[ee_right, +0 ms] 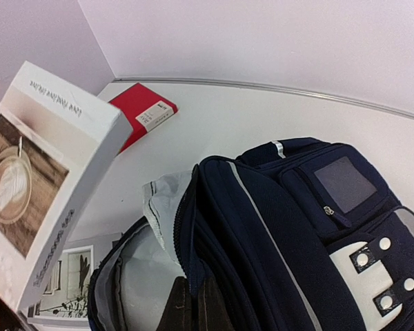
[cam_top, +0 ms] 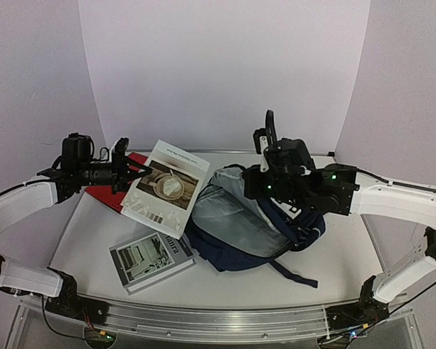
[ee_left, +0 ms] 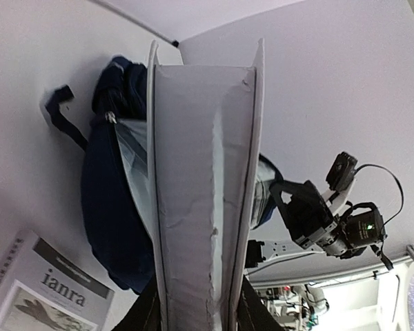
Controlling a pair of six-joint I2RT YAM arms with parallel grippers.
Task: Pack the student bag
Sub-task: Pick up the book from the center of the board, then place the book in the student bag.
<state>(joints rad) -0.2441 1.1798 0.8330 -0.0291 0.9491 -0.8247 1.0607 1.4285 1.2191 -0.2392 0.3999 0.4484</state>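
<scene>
The student bag (cam_top: 229, 256) lies open mid-table, navy with a pale grey lining facing the left arm. My right gripper (cam_top: 256, 182) is shut on the bag's upper zip rim (ee_right: 193, 262) and holds the mouth up. My left gripper (cam_top: 134, 171) is shut on a white book with a coffee-cup cover (cam_top: 163, 185). That book is lifted and tilted just left of the bag's mouth. In the left wrist view its page edge (ee_left: 193, 193) runs up between my fingers (ee_left: 146, 310), with the bag (ee_left: 103, 207) behind it. The right wrist view shows the same book (ee_right: 41, 172) close beside the bag (ee_right: 276, 227).
A red book (cam_top: 102, 193) lies flat at the back left, partly under the raised book. A grey book with a photo cover (cam_top: 151, 259) lies near the front edge, left of the bag. A dark strap (cam_top: 291, 275) trails from the bag toward the front right.
</scene>
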